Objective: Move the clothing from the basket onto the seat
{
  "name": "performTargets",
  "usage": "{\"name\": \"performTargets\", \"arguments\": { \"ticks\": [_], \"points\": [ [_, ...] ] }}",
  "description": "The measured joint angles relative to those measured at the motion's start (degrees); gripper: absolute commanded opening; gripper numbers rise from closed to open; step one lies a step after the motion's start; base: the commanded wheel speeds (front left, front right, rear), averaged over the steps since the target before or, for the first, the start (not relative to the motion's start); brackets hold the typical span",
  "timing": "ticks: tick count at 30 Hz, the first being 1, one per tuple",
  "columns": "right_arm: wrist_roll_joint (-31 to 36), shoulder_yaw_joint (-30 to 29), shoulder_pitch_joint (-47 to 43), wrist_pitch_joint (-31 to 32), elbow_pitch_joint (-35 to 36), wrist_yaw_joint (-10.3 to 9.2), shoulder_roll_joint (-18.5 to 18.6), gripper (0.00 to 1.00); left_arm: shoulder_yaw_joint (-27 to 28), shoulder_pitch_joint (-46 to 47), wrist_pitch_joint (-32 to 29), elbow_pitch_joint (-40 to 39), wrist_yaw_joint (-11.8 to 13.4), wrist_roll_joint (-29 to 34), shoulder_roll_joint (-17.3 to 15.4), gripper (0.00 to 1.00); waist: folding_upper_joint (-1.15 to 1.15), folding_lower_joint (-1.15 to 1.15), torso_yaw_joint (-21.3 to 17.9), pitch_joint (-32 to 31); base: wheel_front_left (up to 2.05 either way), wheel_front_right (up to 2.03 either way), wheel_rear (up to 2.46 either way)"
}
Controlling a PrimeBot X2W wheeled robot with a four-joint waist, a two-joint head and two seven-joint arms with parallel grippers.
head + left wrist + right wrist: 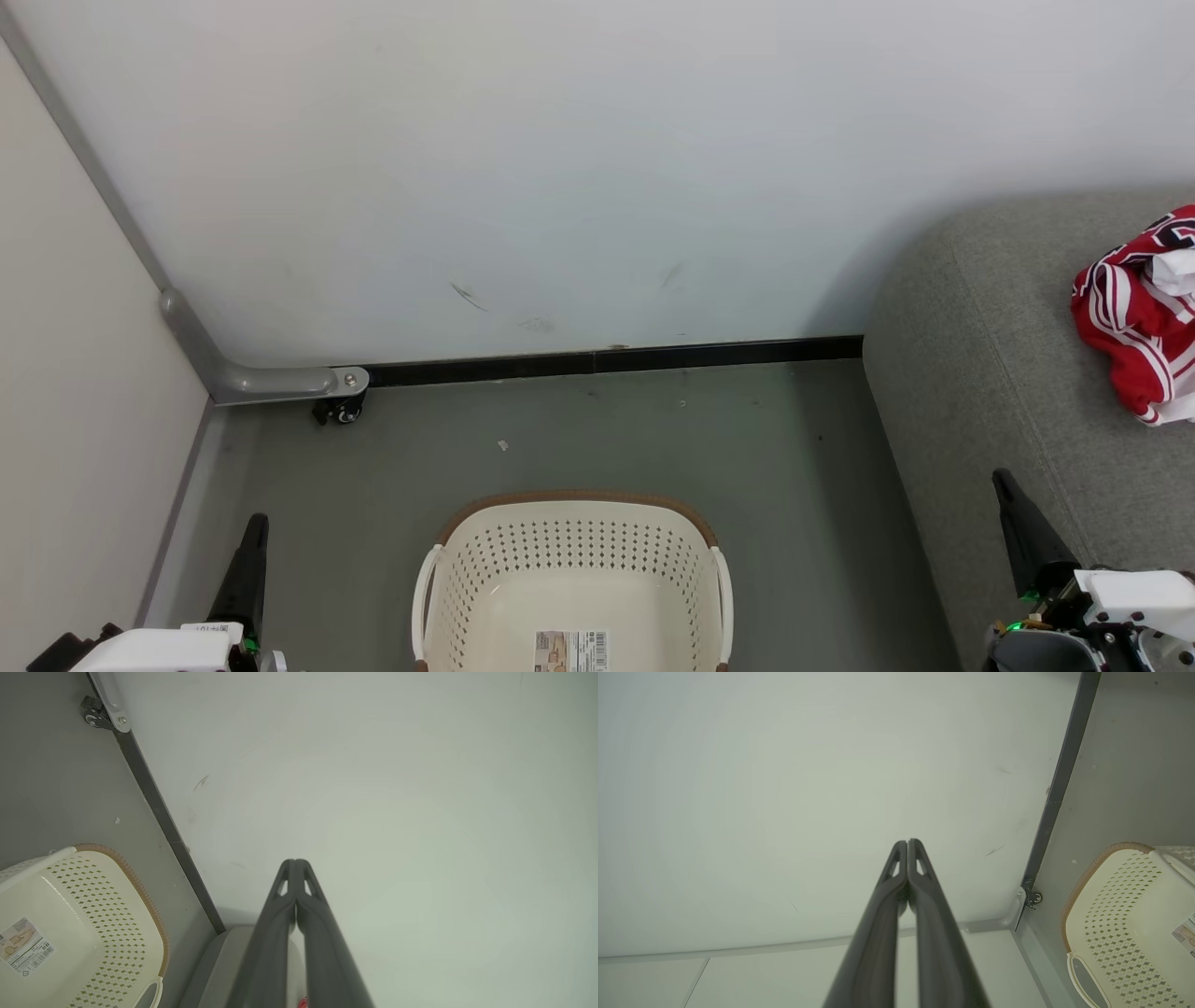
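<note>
Left fingers [245, 569] and right fingers [1022, 537] tight together, empty, pointing at wall [597, 168]; clothing [1125, 317] bunched on seat [980, 373].

Staged test bay: castered wall panel [560, 168], grey sofa [980, 392].

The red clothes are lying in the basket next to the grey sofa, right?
No. In the head view the red clothes lie on the grey sofa, not in the basket, which does stand next to it.
</note>
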State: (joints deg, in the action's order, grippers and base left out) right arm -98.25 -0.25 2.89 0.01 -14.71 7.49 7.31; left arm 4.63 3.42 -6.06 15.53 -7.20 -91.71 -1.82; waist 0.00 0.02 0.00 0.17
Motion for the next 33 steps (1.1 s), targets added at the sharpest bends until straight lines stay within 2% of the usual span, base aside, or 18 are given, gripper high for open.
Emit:
{"name": "performTargets", "arguments": {
  "ticks": [33],
  "points": [
    [0.0,-0.4,0.0,0.5,-0.1,0.0,-0.2,0.0,0.0,0.0,0.0,0.0,0.0,0.0,0.0,0.0,0.0,-0.01,0.0,0.0,0.0,0.0,0.0]
  ]
}}
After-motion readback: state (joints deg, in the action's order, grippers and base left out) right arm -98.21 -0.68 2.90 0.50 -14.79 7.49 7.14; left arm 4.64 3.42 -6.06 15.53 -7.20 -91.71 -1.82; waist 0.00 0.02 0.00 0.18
